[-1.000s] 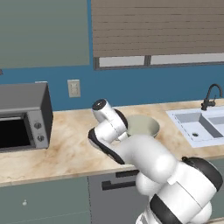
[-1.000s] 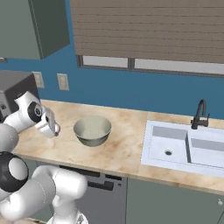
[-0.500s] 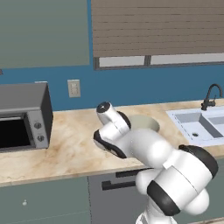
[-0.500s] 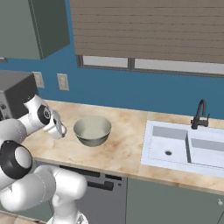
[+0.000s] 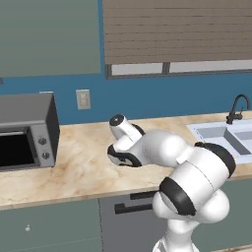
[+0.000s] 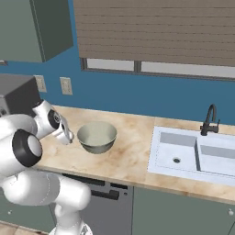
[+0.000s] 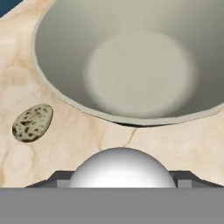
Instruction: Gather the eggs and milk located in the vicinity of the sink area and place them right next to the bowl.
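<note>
**Egg lay on the counter beside the bowl**

The egg (image 7: 32, 122), pale and speckled with dark spots, rested on the marbled beige counter (image 7: 87, 140) just beside the bowl (image 7: 131, 65), apart from its rim, as seen from the hand view. The bowl's pale inside held nothing.

From the right base view, the grey-green bowl (image 6: 97, 137) stood on the counter (image 6: 133, 151) between the robot's hand and the white double-basin sink (image 6: 197, 155), well apart from the sink. A thin black curved faucet (image 6: 209, 120) rose behind the basins. The gripper (image 6: 65, 134) hung low over the counter just to the left of the bowl, turned toward it. Its fingers stood apart, and nothing showed between them.

From the left base view, the arm's white links covered the bowl. A grey microwave (image 5: 27, 130) sat at the left end of the counter, beside a wall outlet (image 5: 82, 99), with the sink (image 5: 226, 135) at the far right.
</note>
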